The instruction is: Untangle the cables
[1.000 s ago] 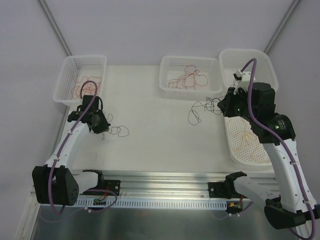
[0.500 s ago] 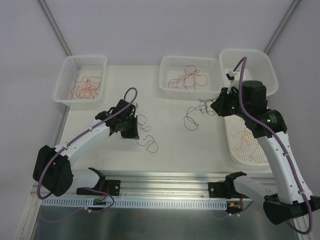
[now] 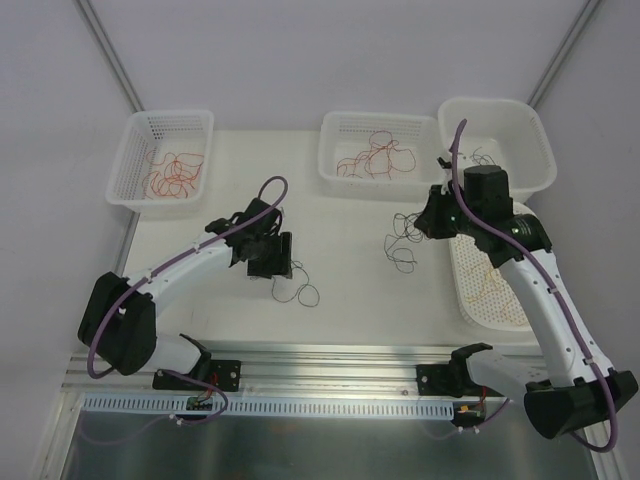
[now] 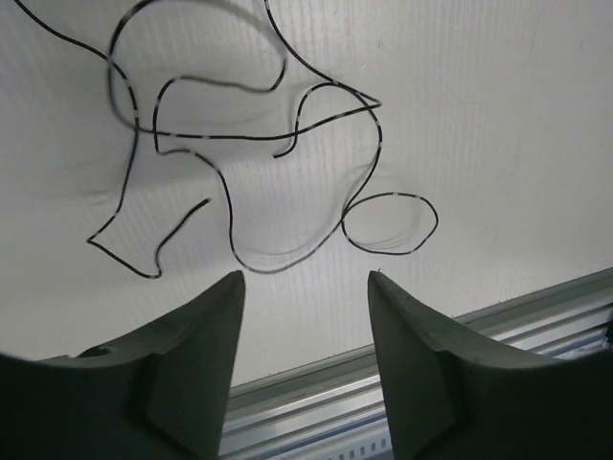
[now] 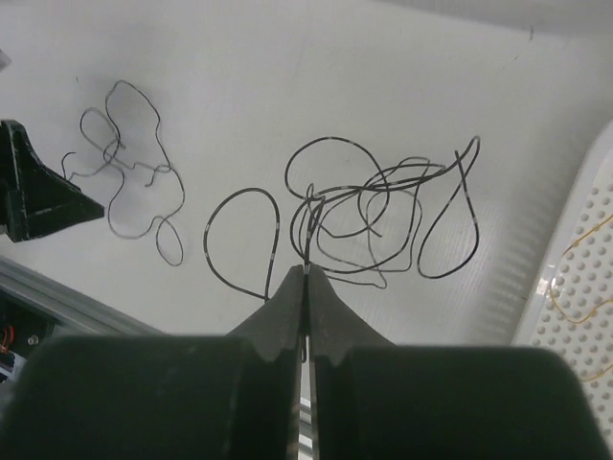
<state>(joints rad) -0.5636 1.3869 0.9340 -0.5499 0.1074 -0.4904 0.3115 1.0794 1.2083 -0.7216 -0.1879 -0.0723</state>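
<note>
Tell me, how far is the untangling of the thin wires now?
Done: red curly wires lie in two white mesh baskets. In hand: the shut right gripper pinches a black wire tangle; the open left gripper hovers near one separate black wire. Left: that tangle.

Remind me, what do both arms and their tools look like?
The left arm and right arm are white with black joints, each trailing a thick purple cable. The left tool and right tool have two dark grey wedge-shaped fingers.

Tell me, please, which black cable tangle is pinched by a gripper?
The right-side black tangle: the right gripper is shut on one strand. The left black tangle lies loose before the open left gripper.
</note>
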